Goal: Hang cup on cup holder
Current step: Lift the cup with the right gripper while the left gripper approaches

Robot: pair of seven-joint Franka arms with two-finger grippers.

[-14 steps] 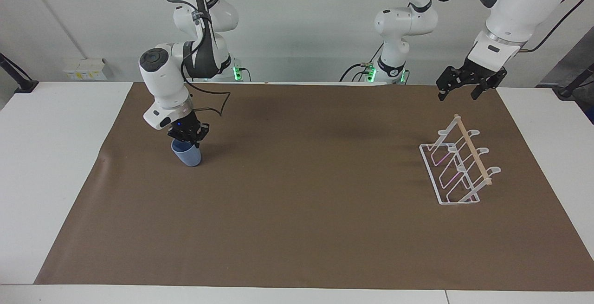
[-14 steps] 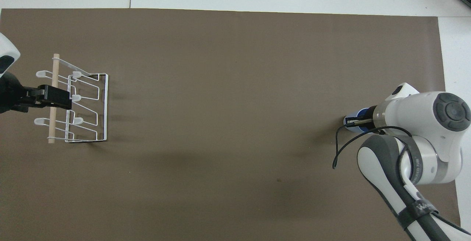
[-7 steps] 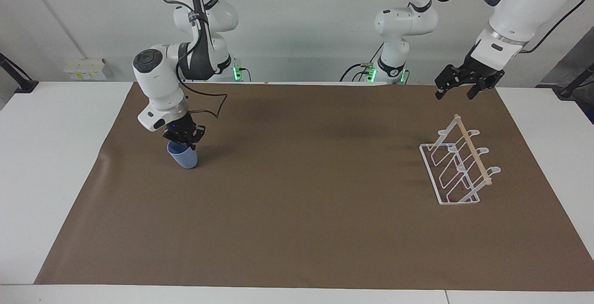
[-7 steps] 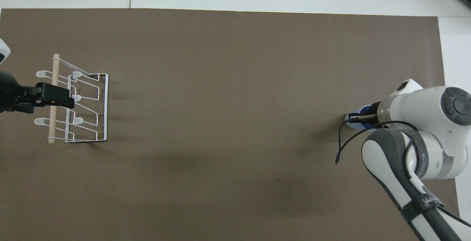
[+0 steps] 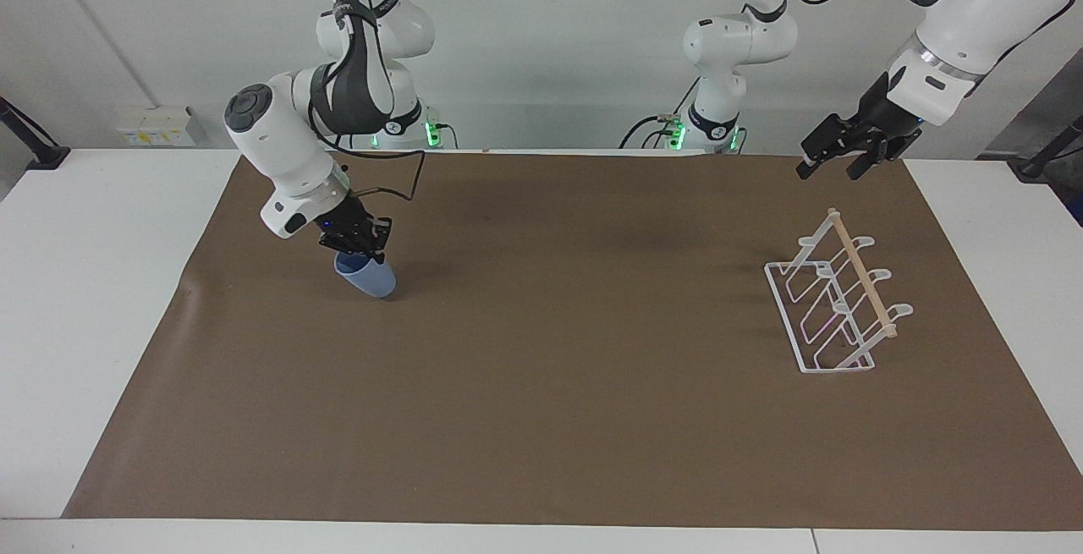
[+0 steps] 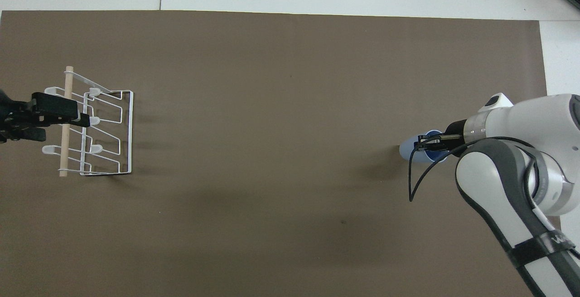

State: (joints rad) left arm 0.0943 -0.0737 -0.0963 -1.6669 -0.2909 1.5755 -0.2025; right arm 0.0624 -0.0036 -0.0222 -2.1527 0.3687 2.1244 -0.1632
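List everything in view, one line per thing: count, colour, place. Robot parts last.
cup: one, light blue, tilted, held at its rim by the right pincer above the mat toward the right arm's end of the table.
cup holder: one, white wire with a light wooden rod along the top, standing on the mat toward the left arm's end; no cup on it.
mat: one, brown, covering most of the table.
table: one, white, showing around the mat.
right pincer: one, black, shut on the cup's rim.
left pincer: one, black, open, raised in the air over the left arm's end of the table, waiting.
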